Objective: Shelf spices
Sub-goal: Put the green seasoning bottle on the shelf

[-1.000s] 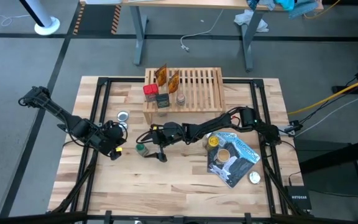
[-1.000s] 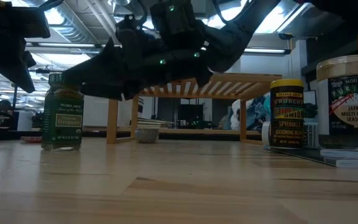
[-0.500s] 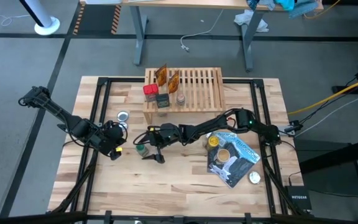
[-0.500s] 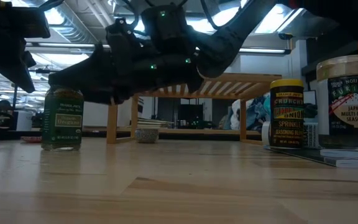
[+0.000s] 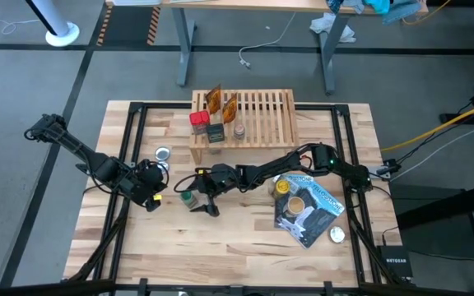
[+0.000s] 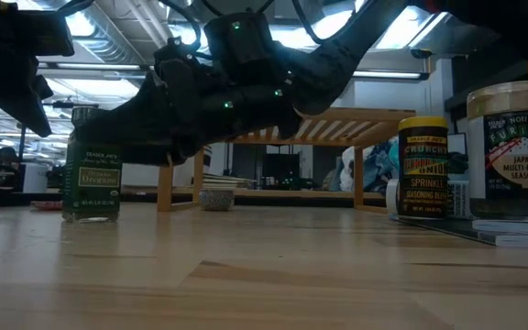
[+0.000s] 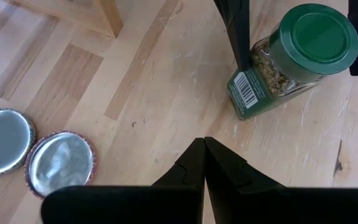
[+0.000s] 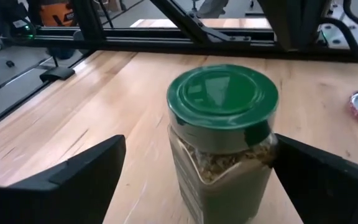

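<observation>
high view: we see the right gripper (image 5: 194,200) left of frame centre, its open fingers either side of the green-capped jar (image 5: 187,197). the jar stands upright, long axis vertical, just below the shelf (image 5: 243,119), which sits upper centre. the right arm is the nearer one. the left gripper (image 5: 152,196) waits just left of the jar, fingers together, holding nothing. on the shelf's left end we count two orange packets (image 5: 221,102), one red-capped jar (image 5: 198,119), one dark tin (image 5: 216,132) and one small jar (image 5: 239,129). on the blue-and-black pouch (image 5: 309,207) at right we count a yellow-capped jar (image 5: 282,187) and a tan-capped jar (image 5: 296,205). we count three silver discs in all, two at left (image 5: 163,154) and one at lower right.

low view: the green jar (image 6: 91,165) stands at frame left on the tabletop (image 6: 264,266), upright, with the dark gripper body directly above and to its right. whether the fingers touch it we cannot tell here. two more jars stand at frame right.

left wrist view: the left arm's own fingers (image 7: 194,163) meet in a closed point at bottom centre, empty. the jar (image 7: 294,59) is upper right, between two dark fingers of the other arm. two discs (image 7: 30,152) lie at lower left.

right wrist view: the jar (image 8: 222,146) fills frame centre between the spread fingers (image 8: 79,171), a gap on the left side only, so not yet gripped. we judge that closing is the next move.
</observation>
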